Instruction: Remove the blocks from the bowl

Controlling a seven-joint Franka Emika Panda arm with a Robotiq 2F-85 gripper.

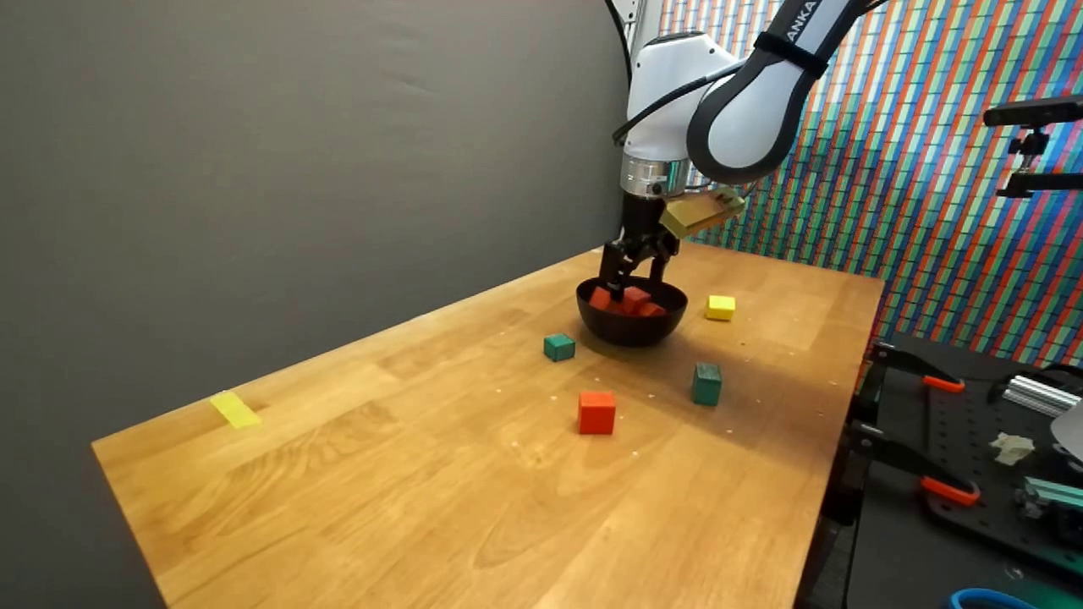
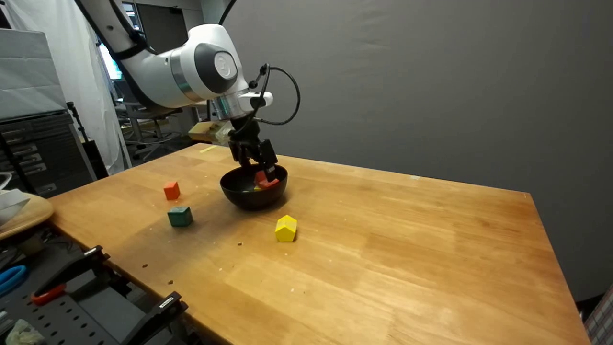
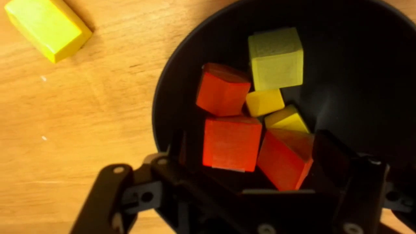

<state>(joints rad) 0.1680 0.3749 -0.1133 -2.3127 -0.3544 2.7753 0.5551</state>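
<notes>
Gripper in a black bowl — jaws wide, just beside red blocks, yellow blocks alongside, other blocks on the table

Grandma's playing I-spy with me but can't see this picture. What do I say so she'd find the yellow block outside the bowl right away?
Find the wooden table, then the black bowl on it. The yellow block sits near that bowl, not touching it. Its neighbours on the table are a red block and two green blocks, and the other yellow blocks are in the bowl.
</notes>
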